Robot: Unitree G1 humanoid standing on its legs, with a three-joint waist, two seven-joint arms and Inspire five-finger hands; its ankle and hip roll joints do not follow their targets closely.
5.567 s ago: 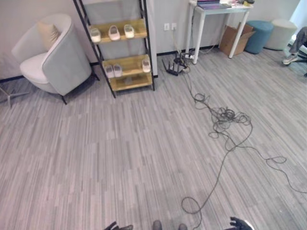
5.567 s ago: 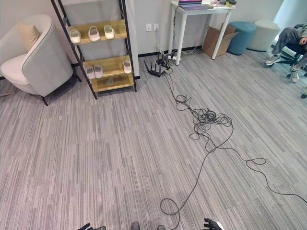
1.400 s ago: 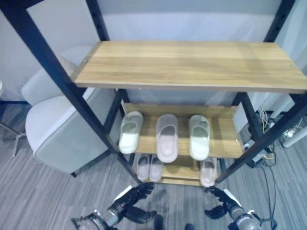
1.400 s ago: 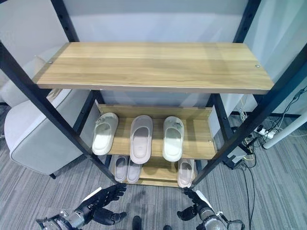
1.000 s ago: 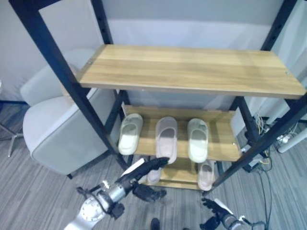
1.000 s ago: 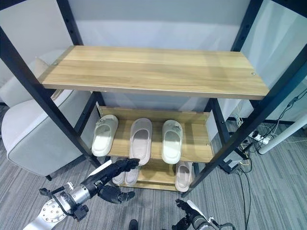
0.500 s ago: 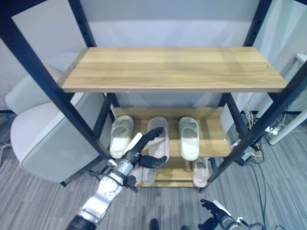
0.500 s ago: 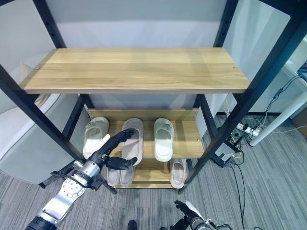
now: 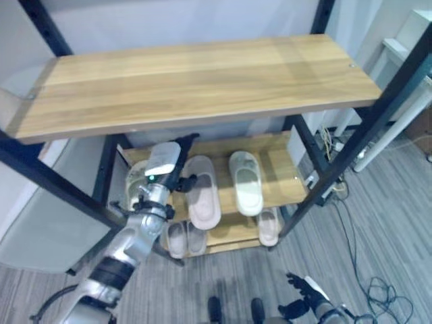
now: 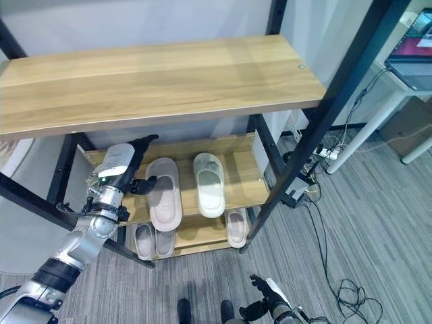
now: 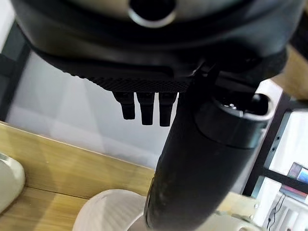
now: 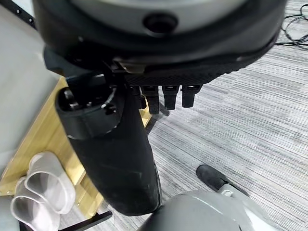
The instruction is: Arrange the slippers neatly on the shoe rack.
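The left hand mostly hides the leftmost slipper, perhaps touching it.

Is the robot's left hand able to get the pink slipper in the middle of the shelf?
Probably yes. The left hand is already reaching into the middle shelf, right beside the pink slipper, with nothing between them.

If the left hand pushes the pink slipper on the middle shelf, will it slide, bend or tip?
The pink slipper lies flat, sole down, so it will probably not tip. It looks like thick foam: likely light, a little bendy. On the smooth wooden shelf it should slide, perhaps turning, under the left hand.
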